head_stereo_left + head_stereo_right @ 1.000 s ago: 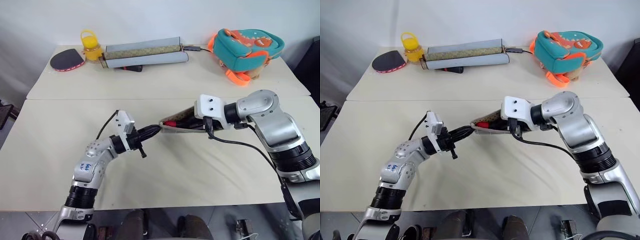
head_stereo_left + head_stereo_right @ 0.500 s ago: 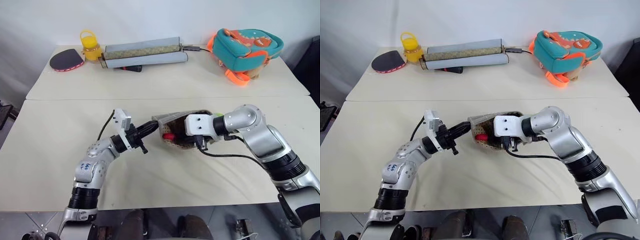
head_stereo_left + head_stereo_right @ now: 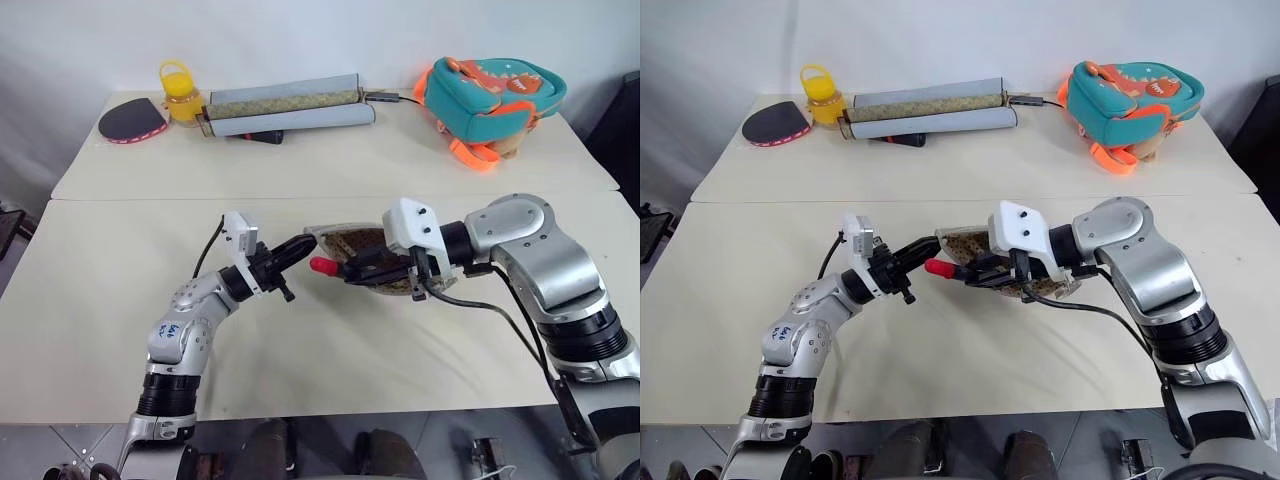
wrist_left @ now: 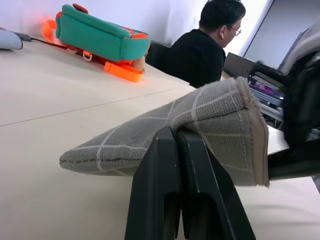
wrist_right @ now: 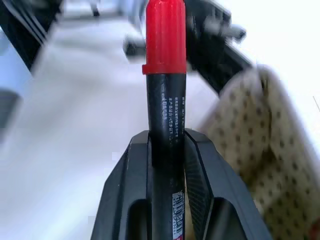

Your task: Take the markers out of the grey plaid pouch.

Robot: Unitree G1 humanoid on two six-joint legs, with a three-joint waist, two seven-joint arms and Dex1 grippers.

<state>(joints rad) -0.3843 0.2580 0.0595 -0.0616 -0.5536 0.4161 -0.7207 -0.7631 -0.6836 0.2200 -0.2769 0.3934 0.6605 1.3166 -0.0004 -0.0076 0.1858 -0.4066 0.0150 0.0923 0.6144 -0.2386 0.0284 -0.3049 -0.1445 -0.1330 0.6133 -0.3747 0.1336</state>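
Near table, front half: bare tabletop (image 3: 330, 360) is lying open between both arms and the front edge; wide free room at 6 o'clock of the work.

Left gripper (image 3: 306, 243) is reaching toward 2 o'clock, fingers (image 4: 172, 165) pressed together and pinching the near edge of the pouch (image 3: 372, 242), holding it off the table. In the left wrist view the grey plaid cloth is draping over the fingertips, seam edge hanging free.

Right gripper (image 3: 352, 270) is pointing toward 9 o'clock, fingers (image 5: 197, 165) clamped on the black barrel of the red marker (image 3: 324, 266). Its red cap is sticking out past the pouch mouth, just beside the left fingertips. Dotted tan lining is showing at the open mouth. The second marker cannot be made out.

The seam between the two tables (image 3: 150, 197) is running across at 12 o'clock of the pouch; the strip beyond it is bare.

Far table, along the back edge: paddle (image 3: 132, 120) and yellow jar (image 3: 182, 94) at 10 o'clock, grey rolls (image 3: 290, 105) at 12, backpack (image 3: 495, 98) at 2 o'clock. A seated person (image 4: 205, 50) is showing beyond the table in the left wrist view.
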